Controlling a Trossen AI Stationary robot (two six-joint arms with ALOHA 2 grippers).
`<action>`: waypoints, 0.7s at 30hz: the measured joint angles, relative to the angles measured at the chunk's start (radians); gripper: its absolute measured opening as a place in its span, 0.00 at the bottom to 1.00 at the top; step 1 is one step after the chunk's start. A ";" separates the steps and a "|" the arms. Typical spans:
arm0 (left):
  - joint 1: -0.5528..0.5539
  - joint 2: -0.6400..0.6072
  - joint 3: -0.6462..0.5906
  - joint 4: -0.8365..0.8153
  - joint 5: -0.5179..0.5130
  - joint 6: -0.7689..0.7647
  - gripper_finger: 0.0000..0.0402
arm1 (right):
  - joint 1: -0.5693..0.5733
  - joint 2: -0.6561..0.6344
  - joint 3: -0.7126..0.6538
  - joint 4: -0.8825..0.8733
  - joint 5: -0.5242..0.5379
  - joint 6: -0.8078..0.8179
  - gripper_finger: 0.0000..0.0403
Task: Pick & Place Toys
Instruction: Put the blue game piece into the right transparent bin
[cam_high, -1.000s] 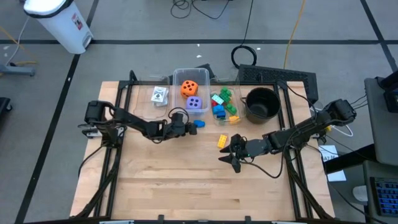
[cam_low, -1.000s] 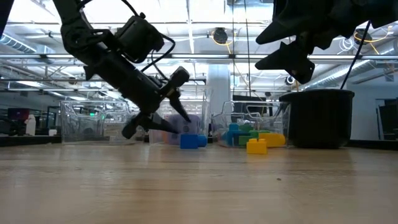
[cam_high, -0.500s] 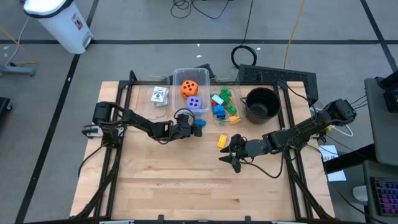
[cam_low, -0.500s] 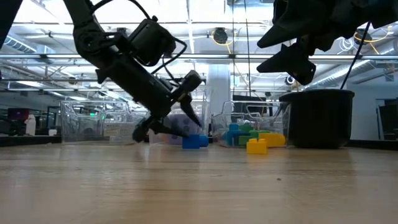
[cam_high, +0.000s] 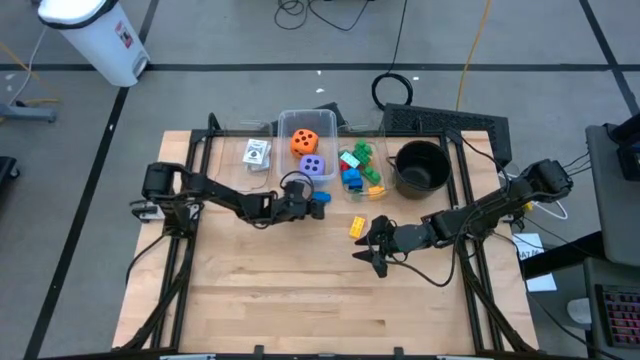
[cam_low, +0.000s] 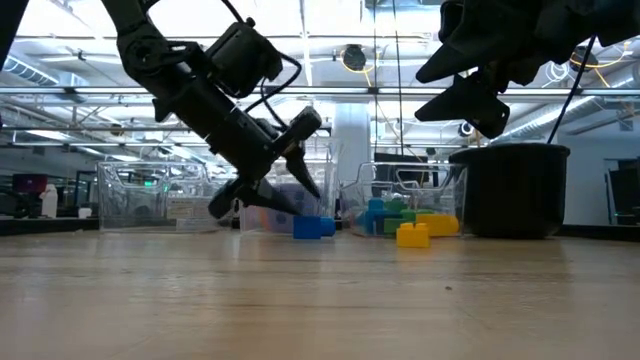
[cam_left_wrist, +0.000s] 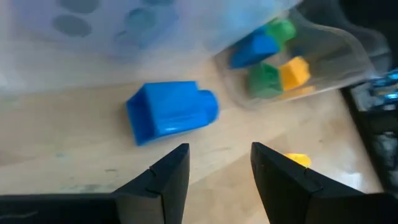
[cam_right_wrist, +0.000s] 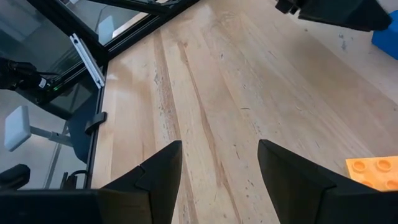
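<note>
Shifted since the earlier frame: left gripper (cam_high: 303, 201), now closer to the blue brick (cam_high: 320, 198), fingers spread, empty, just short of it on the table (cam_high: 300, 290) before the bins. Yellow brick (cam_high: 357, 226) lies mid-table. Right gripper (cam_high: 372, 250) hovers beside it, fingers spread, empty.

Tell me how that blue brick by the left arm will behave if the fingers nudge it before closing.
The blue brick looks like hard, smooth plastic lying flat on the bare wooden table, so it would probably slide rather than tip. Its boxy sides suggest it will not roll. It seems small and probably light; the open left gripper could easily skate it toward the clear bin.
</note>
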 joint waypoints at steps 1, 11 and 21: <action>0.000 0.000 0.000 -0.014 -0.001 -0.009 0.44 | 0.000 0.000 0.000 -0.001 0.000 0.000 0.50; 0.002 0.000 0.000 -0.107 -0.020 -0.065 0.43 | 0.000 0.000 0.000 -0.003 -0.001 0.000 0.50; 0.034 0.000 0.000 -0.112 -0.069 -0.020 0.43 | 0.000 0.000 0.000 -0.004 -0.002 0.000 0.50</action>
